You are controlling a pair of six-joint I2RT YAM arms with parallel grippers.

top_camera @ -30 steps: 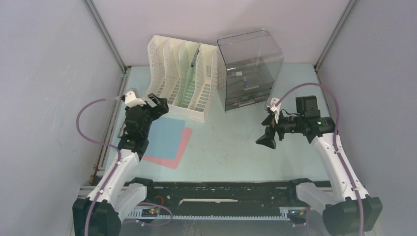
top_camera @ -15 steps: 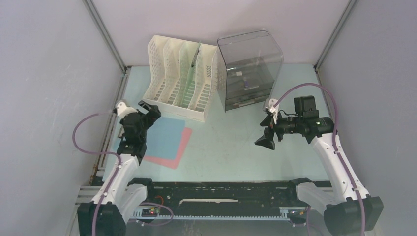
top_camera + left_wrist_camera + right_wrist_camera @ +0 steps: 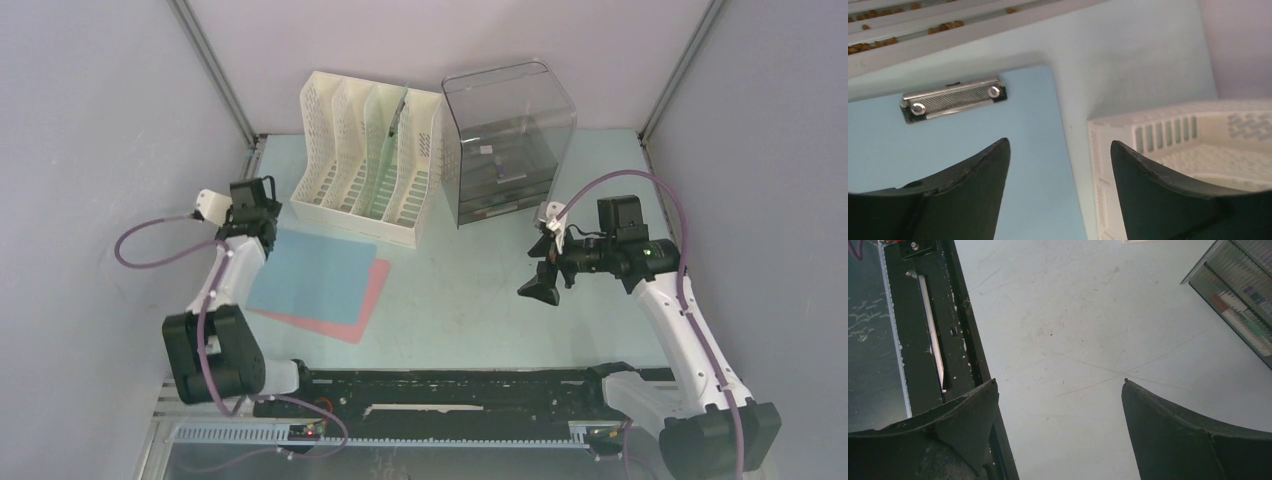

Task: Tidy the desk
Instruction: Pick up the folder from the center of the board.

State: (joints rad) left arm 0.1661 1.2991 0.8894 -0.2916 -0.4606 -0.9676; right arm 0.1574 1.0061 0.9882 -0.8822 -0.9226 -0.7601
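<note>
The desk [image 3: 470,300] is a pale mint-green tabletop. On its left part a blue clipboard [image 3: 313,280] lies flat on top of a red folder [image 3: 368,298]. My left gripper [image 3: 262,232] hovers over the clipboard's far left corner, beside the white file rack [image 3: 370,165]. In the left wrist view its jaws stand open [image 3: 1060,145] over the blue board [image 3: 948,145], with the metal clip [image 3: 953,99] ahead and the rack's corner [image 3: 1173,145] to the right. My right gripper [image 3: 540,283] hangs open over bare desk [image 3: 1073,315], holding nothing [image 3: 1060,382].
A green clipboard [image 3: 385,160] stands in one slot of the rack. A smoky grey drawer unit [image 3: 508,140] sits at the back right, its corner also in the right wrist view [image 3: 1243,295]. Grey walls close in both sides. A black rail [image 3: 440,390] runs along the near edge.
My left arm has folded back and swung its gripper left, from over the clipboard near the rack front toward the left wall. The right arm has hardly moved.
</note>
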